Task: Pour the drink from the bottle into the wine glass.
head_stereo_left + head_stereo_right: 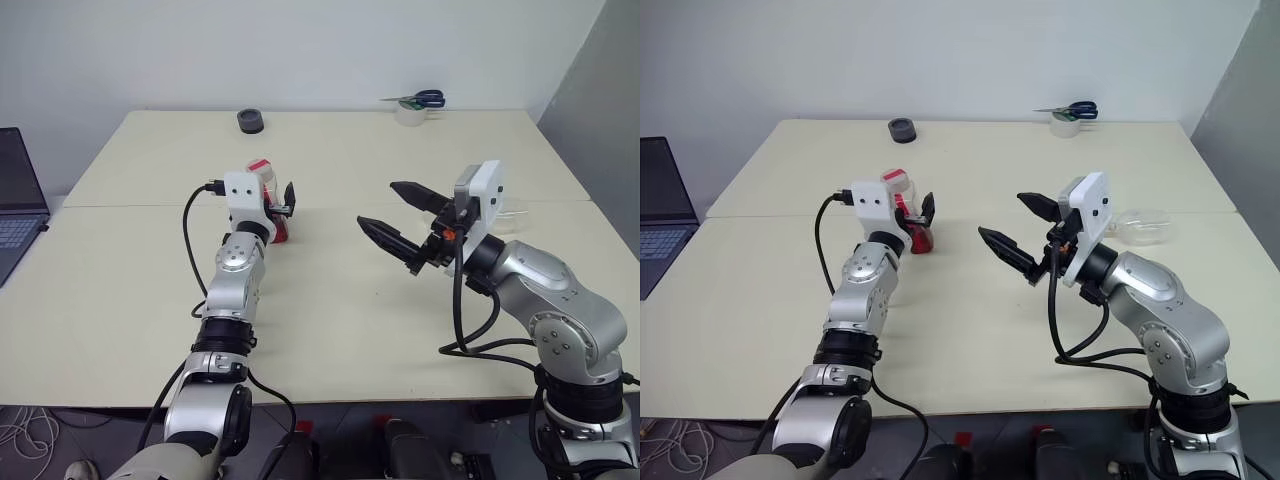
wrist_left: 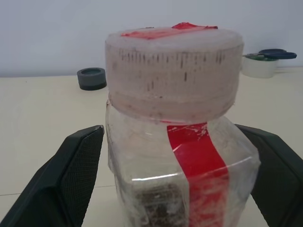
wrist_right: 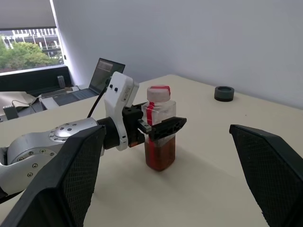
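1. Left gripper [image 3: 158, 126]: fingers spread wide on either side of the bottle [image 3: 160, 132], no squeeze visible.
2. Bottle: upright on the table [image 1: 330, 310], capped, drink [image 3: 160, 153] in its lower half.
3. Right gripper [image 1: 395, 214]: wide open, empty, raised over the table.
4. Wine glass [image 1: 1143, 226]: lying on its side behind the right arm.

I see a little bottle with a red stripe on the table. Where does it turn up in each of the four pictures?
Left eye view: the bottle, left of centre, between the left gripper's open fingers.
Right eye view: same place.
Left wrist view: close up, centre.
Right wrist view: centre, standing upright.
Shared landmark: the dark round ring at the table's far edge.
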{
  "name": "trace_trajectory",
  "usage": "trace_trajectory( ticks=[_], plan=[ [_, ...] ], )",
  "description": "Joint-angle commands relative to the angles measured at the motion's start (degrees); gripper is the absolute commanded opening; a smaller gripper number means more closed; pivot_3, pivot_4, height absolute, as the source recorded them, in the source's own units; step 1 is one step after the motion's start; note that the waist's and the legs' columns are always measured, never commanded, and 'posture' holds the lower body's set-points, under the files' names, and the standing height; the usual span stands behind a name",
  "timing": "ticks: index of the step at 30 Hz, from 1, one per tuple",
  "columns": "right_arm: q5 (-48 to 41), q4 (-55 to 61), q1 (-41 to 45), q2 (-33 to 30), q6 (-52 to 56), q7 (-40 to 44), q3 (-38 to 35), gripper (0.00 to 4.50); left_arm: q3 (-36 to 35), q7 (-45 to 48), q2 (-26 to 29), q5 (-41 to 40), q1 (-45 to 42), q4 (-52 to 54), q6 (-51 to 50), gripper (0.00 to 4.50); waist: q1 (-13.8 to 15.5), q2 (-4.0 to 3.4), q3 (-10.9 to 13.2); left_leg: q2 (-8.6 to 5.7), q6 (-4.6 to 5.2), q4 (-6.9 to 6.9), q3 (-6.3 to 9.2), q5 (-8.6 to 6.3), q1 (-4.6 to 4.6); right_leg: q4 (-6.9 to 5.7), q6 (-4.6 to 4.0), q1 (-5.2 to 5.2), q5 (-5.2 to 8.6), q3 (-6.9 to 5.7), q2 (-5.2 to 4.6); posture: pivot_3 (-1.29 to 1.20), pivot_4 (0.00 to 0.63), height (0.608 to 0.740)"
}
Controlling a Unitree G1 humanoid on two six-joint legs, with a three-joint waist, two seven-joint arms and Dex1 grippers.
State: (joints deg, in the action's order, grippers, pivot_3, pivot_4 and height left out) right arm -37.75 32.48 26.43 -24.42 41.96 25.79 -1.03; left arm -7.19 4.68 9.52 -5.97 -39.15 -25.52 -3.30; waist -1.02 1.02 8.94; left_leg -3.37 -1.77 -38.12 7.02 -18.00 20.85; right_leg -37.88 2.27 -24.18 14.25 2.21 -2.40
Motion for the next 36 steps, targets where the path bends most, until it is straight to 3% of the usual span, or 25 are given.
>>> trace_trajectory(
  ticks=[1,4,10,12,20,30,36],
  plan=[
    [-0.8,2.0,0.9,0.0,-0.5,-0.6,-1.2,4.45,-0.2,1.1,0.2,-0.4,-1.2,1.1,1.6,4.50,0.0,0.00,0.0,0.00,0.00,0.00,0.00,0.00,0.00,0.00,0.00,0.00,0.00,0.00,0.00,0.00,0.150,0.740],
    [-0.8,2.0,1.2,0.0,-0.3,-0.8,-1.0,4.50,-1.0,1.4,-0.3,-1.8,-1.2,1.2,1.0,3.91,0.0,0.00,0.0,0.00,0.00,0.00,0.00,0.00,0.00,0.00,0.00,0.00,0.00,0.00,0.00,0.00,0.150,0.740],
    [-0.5,1.7,1.3,-0.1,-0.5,-1.2,-0.9,4.50,-1.5,1.3,-0.8,-2.4,-0.8,1.7,0.2,2.10,0.0,0.00,0.0,0.00,0.00,0.00,0.00,0.00,0.00,0.00,0.00,0.00,0.00,0.00,0.00,0.00,0.150,0.740],
    [-0.5,1.8,1.3,0.0,-0.4,-1.4,-0.8,4.50,-1.6,1.3,-0.7,-2.5,-0.2,2.4,0.0,1.78,0.0,0.00,0.0,-0.01,0.00,0.00,0.00,0.00,0.00,0.00,0.00,0.00,0.00,0.00,0.00,0.00,0.150,0.740],
    [1.2,1.2,2.1,0.6,-0.9,-2.6,0.3,4.50,-0.5,3.2,0.2,-2.9,1.9,6.8,-3.8,1.78,-0.1,0.00,0.0,0.00,0.00,0.00,0.00,0.00,0.00,-0.02,0.00,-0.01,0.00,0.01,0.00,0.00,0.150,0.740],
    [7.0,-6.6,9.5,6.0,-2.8,-4.8,4.5,4.50,11.0,26.3,7.4,-6.4,0.0,21.9,-17.6,1.78,-0.6,-0.01,0.0,-0.01,0.00,0.02,-0.01,0.00,0.04,-0.06,0.00,-0.10,0.00,0.03,0.02,0.00,0.150,0.740],
    [8.9,-11.2,11.6,9.8,-1.8,-6.5,5.4,4.50,12.1,33.8,7.9,-10.4,-0.3,26.1,-18.9,1.78,-0.7,-0.02,0.0,0.01,0.00,0.03,-0.02,0.00,0.03,-0.07,-0.01,-0.14,0.00,0.05,0.02,0.00,0.150,0.740]
  ],
)
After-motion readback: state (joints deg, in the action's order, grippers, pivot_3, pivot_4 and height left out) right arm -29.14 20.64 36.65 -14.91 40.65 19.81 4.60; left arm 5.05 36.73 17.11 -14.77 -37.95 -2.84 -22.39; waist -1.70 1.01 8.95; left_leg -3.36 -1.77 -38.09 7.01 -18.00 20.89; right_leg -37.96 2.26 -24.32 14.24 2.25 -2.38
